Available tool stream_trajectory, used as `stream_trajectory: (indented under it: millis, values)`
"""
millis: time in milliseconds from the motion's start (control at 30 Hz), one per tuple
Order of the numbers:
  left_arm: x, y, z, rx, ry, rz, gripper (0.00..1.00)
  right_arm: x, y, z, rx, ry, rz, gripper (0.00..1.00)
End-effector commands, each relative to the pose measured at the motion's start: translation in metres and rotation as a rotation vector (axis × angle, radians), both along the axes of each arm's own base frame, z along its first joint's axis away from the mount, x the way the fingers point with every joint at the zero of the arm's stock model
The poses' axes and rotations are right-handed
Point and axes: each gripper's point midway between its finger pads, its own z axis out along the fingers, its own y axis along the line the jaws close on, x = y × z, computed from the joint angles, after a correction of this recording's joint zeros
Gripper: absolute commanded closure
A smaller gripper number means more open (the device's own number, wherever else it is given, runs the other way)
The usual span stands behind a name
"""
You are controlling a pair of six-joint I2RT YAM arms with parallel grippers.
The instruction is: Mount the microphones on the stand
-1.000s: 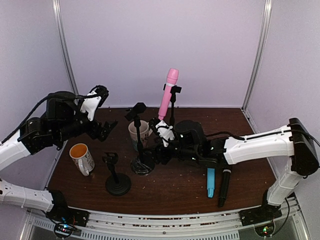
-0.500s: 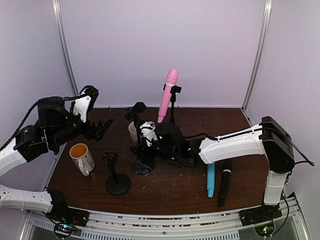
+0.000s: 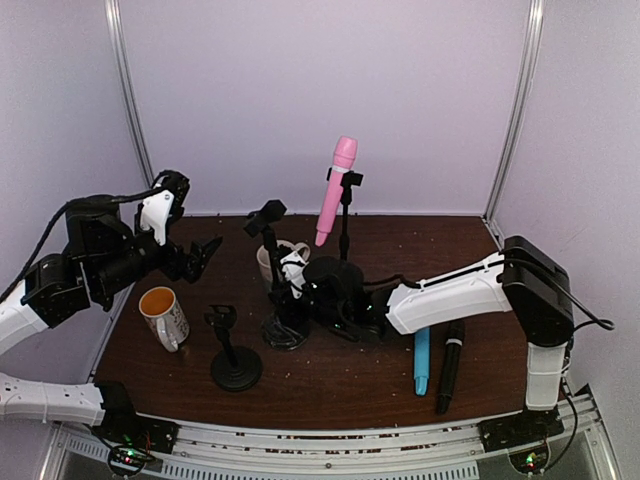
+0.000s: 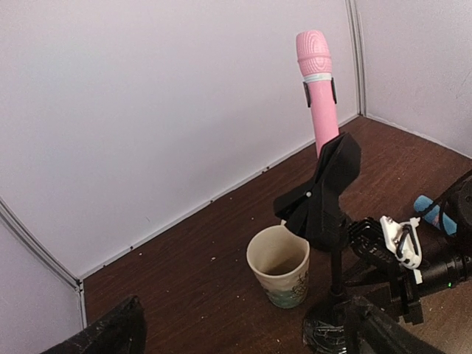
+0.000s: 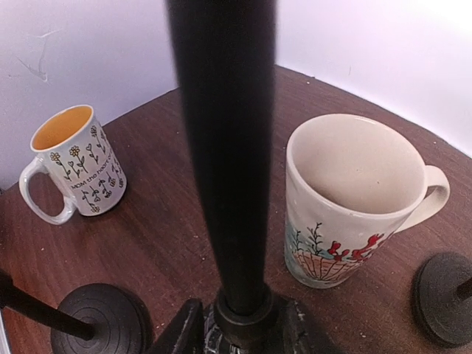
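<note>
**Top external view: right gripper at an empty stand, two microphones lying loose beside its arm**

Top external view showed a dark tabletop (image 3: 340, 385) with three small stands. The pink microphone (image 3: 335, 195) was already clipped in the far stand (image 3: 345, 215), upper centre of the frame, leaning slightly. The light blue microphone (image 3: 421, 362) and black microphone (image 3: 449, 372) lay flat at the lower right, just beside each other. Their long axes ran from the bottom of the frame toward the top.

The right gripper (image 3: 288, 290) reached across to the centre of the frame. Its jaws had closed in on the foot of the middle stand's (image 3: 272, 262) pole. In the right wrist view they were still clear of it on both sides. That stand's clip was empty, as was the clip of the near stand (image 3: 232, 362) at lower centre.

Both loose microphones lay to the right of and below that gripper, close alongside the right arm's forearm. The left gripper (image 3: 205, 252) hung wide open and empty at the left of the frame, well apart from them. The right arm looked the nearer one for a pickup.
</note>
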Motion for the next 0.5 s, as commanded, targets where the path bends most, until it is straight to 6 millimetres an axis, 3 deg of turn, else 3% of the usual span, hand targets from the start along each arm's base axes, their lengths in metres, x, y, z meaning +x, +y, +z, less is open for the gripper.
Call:
stream_trajectory:
  millis: [0, 267, 467]
  values:
    - [0.001, -0.001, 0.010, -0.037, -0.035, -0.006, 0.05, 0.014, 0.000, 0.020, 0.064, -0.037, -0.068, 0.65]
    - [0.003, -0.005, 0.005, -0.012, -0.035, -0.014, 0.05, 0.017, -0.003, 0.023, 0.096, -0.035, -0.059, 0.80]
    - [0.007, -0.009, -0.003, 0.011, -0.027, -0.016, 0.05, 0.009, -0.016, 0.039, 0.108, -0.053, -0.046, 0.94]
